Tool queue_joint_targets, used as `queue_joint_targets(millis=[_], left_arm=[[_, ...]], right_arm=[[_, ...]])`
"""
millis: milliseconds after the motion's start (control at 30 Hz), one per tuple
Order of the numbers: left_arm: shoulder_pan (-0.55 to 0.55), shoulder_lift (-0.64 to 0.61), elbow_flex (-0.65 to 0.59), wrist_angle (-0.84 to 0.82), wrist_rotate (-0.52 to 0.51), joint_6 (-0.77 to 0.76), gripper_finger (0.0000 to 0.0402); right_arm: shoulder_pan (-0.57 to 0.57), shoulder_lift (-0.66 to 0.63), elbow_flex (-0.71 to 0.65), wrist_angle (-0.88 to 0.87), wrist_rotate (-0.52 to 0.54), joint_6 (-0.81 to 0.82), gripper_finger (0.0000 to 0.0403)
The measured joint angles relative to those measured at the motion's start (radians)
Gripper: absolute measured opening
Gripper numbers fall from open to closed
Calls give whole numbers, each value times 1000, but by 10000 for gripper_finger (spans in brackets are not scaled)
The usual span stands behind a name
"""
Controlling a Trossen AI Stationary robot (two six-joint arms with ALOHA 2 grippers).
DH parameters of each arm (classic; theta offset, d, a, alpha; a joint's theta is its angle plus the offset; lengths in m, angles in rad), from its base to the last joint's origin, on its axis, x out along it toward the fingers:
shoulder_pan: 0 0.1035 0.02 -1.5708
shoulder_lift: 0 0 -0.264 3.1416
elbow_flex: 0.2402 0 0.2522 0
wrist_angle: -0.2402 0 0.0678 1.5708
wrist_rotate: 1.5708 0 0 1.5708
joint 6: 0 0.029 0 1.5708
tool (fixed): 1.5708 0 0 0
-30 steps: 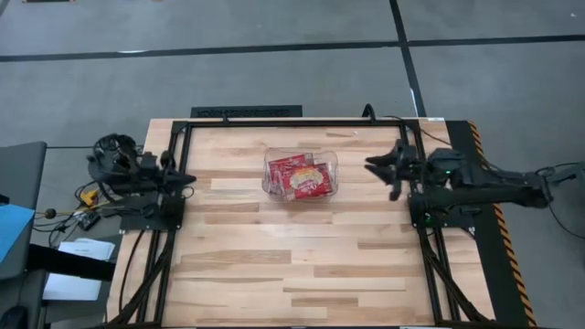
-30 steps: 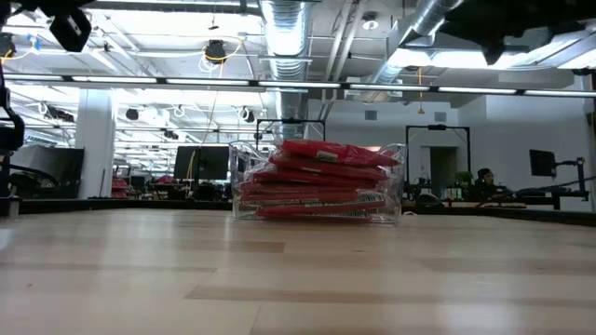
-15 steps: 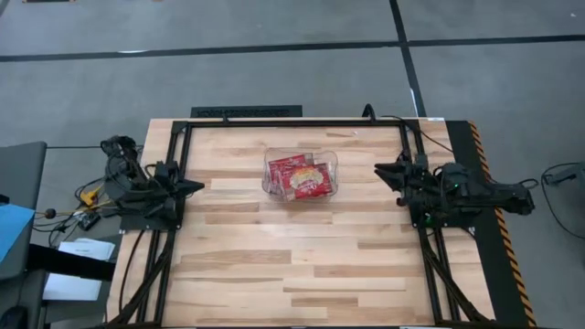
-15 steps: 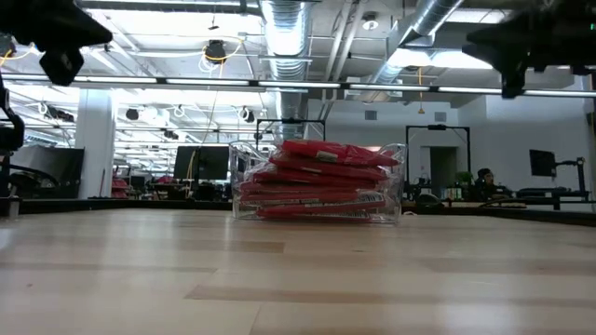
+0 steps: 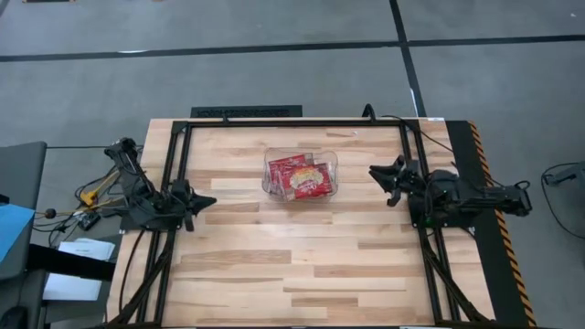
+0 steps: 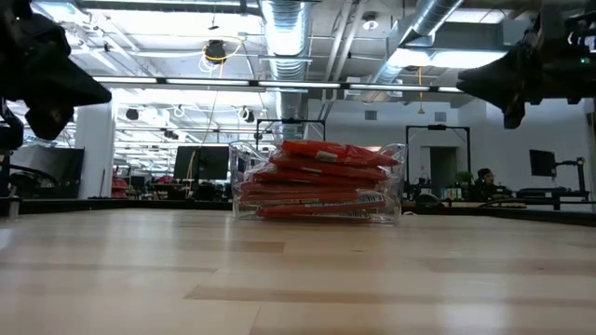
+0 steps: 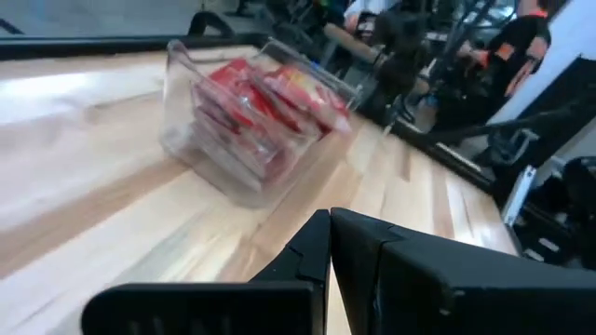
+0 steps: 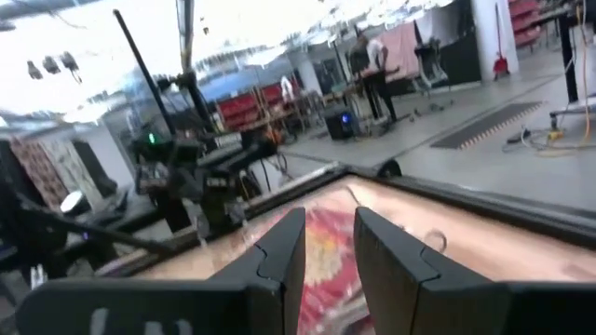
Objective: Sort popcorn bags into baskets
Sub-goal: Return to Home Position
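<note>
A clear plastic basket (image 5: 300, 175) (image 6: 318, 180) stands on the wooden table, at the middle of its far half. Several red popcorn bags (image 5: 303, 176) (image 6: 321, 175) lie stacked flat inside it, the top ones reaching the rim. My left gripper (image 5: 210, 200) (image 7: 331, 233) hovers shut and empty at the table's left side, pointing toward the basket (image 7: 237, 121). My right gripper (image 5: 373, 171) (image 8: 328, 233) hovers open at the table's right side, a little right of the basket, nothing between its fingers; the red bags (image 8: 321, 247) show beyond them.
Black frame rails run along the table's left (image 5: 169, 247), right (image 5: 430, 265) and far (image 5: 292, 122) sides. A yellow-and-black striped strip (image 5: 498, 228) edges the right. Bare wood (image 5: 292, 265) fills the near half. People (image 7: 517, 46) stand in the room beyond.
Both arms have sunk. My left gripper has come down and swung toward the table's near edge, still shut. My right gripper has come down beside the basket's right side. The basket and bags have kept still.
</note>
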Motion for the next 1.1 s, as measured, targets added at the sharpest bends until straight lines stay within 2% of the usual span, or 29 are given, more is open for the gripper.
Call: queue_joint_targets(millis=[200, 333, 400, 600, 1100], left_arm=[[-7, 0, -1, 8, 39, 82, 0], [-5, 0, -1, 1, 19, 44, 0], [-5, 0, -1, 4, 67, 5, 0], [-5, 0, -3, 16, 167, 33, 0], [-5, 0, -3, 19, 173, 37, 0]], right_arm=[[0, 1, 0, -82, -1, -1, 119], [0, 0, 0, -88, -3, -2, 119], [0, 0, 0, -90, -3, -2, 119], [0, 0, 0, -95, -3, -2, 119], [0, 0, -1, -99, -2, -2, 119]])
